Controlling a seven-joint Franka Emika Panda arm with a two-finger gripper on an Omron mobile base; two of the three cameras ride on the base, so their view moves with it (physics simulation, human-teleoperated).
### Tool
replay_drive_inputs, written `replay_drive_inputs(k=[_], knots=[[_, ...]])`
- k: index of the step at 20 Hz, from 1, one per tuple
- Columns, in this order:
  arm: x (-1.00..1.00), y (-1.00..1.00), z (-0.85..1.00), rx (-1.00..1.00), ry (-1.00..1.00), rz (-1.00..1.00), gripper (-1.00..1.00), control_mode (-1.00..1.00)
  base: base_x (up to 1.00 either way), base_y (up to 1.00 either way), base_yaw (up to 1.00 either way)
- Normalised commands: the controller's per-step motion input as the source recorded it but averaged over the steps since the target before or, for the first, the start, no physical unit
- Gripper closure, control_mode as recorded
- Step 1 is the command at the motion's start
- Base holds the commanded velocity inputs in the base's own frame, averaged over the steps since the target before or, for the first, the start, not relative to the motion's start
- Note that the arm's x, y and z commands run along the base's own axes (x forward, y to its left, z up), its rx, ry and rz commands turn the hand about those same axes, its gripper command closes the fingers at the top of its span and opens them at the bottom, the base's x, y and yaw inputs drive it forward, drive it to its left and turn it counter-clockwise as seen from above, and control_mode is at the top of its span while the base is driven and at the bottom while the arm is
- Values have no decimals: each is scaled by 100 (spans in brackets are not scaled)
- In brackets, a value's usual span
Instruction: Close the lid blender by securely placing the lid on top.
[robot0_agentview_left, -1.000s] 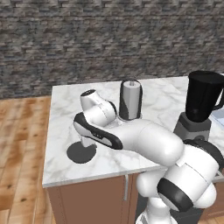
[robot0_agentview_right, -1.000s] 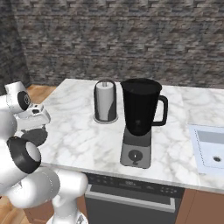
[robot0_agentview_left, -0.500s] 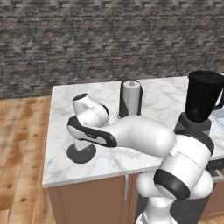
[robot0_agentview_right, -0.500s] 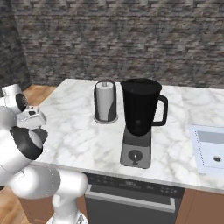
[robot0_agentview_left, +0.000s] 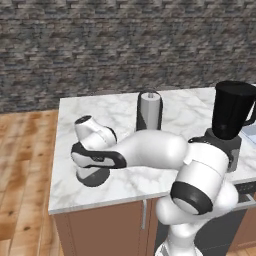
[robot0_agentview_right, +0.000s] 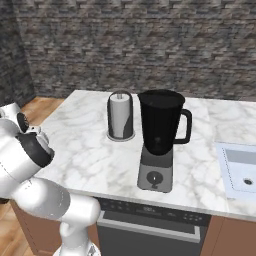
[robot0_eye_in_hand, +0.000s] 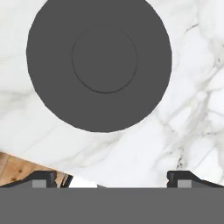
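Your white marble worktop (robot0_agentview_left: 120, 185) carries the tall black blender on its grey base (robot0_agentview_right: 160, 140) at the right; the white arm reaches left and down, its end effector (robot0_eye_in_hand: 111, 177) spread open above the flat dark grey round lid (robot0_eye_in_hand: 98, 61) near the worktop's left edge.

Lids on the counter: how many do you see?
1. The lid lies flat on the marble counter near its left front corner, under the claw; the blender stands uncovered.
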Motion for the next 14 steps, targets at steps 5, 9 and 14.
replay_drive_inputs(k=[5,9,14], knots=[[31,8,-16,0,0,0,-100,-100,0,0,0],[30,8,-19,0,0,0,-100,-100,0,0,0],[33,13,-21,0,1,0,-100,-100,0,0,0]])
